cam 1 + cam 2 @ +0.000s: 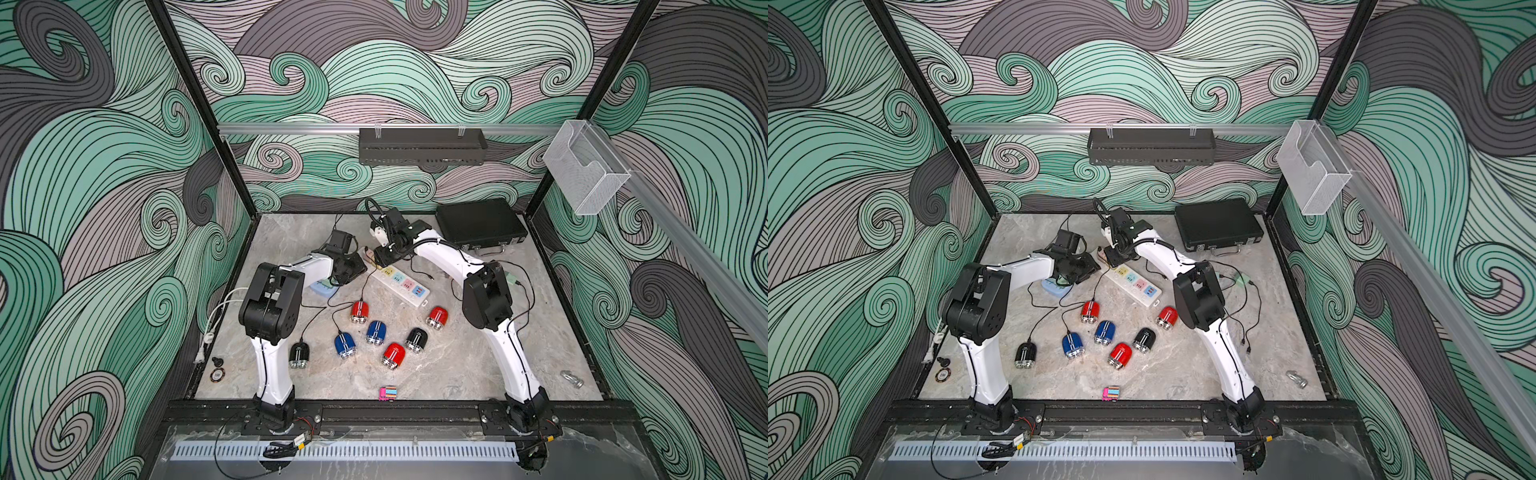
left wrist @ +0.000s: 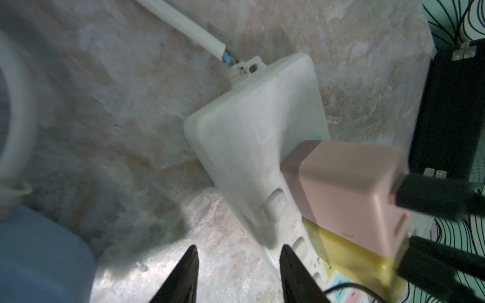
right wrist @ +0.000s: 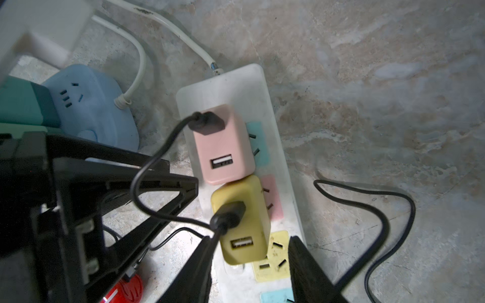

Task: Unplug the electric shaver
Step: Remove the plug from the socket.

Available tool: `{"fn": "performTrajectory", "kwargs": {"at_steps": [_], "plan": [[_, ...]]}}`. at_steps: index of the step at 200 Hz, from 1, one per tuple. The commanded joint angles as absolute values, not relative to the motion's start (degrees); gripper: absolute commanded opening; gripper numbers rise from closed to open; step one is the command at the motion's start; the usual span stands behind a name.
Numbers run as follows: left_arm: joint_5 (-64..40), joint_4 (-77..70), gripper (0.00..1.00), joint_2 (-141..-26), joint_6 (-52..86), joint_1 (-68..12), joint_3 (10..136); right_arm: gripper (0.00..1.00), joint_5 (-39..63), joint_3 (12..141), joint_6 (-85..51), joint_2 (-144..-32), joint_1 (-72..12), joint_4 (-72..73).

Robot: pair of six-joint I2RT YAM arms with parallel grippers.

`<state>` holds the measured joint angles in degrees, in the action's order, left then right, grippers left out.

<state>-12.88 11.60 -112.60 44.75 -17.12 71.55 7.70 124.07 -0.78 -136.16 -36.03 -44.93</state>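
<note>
A white power strip (image 1: 417, 296) (image 3: 236, 86) lies mid-table. A pink charger (image 3: 223, 147) (image 2: 341, 189) and a yellow charger (image 3: 241, 223) are plugged into it, each with a black cable. Thin black cables run toward a red shaver (image 1: 359, 311), a blue shaver (image 1: 345, 345) and a black shaver (image 1: 299, 353). My right gripper (image 3: 249, 251) is open, its fingers astride the yellow charger, one finger against that cable. My left gripper (image 2: 238, 251) is open over the tabletop beside the strip's cord end, with one fingertip (image 2: 286, 251) at the strip's edge.
Several more shavers (image 1: 393, 355) lie loose in front of the strip. A light-blue socket cube (image 3: 91, 105) sits beside the left gripper, and a black case (image 1: 480, 226) stands at the back right. Loose black cables (image 1: 523, 299) trail at the right. A small pink toy (image 1: 388, 393) lies near the front edge.
</note>
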Motion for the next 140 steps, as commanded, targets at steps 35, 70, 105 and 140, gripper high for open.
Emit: {"fn": "performTrajectory", "kwargs": {"at_steps": [35,70,105,140], "plan": [[-13.8,11.08,0.49,-114.58,43.85,-17.12,72.26,0.46,9.34,126.42,0.84,-137.96,-36.04,-46.17],[-13.97,10.57,0.49,-114.11,43.68,-17.13,71.98,0.46,8.64,127.75,1.32,-139.08,-35.88,-46.74],[-14.06,10.72,0.48,-114.77,43.68,-17.14,72.57,0.44,8.52,129.58,1.79,-140.12,-35.84,-47.46],[-14.24,10.67,0.48,-115.82,43.92,-17.13,72.95,0.41,8.6,130.68,2.42,-141.05,-35.51,-48.21]]}}
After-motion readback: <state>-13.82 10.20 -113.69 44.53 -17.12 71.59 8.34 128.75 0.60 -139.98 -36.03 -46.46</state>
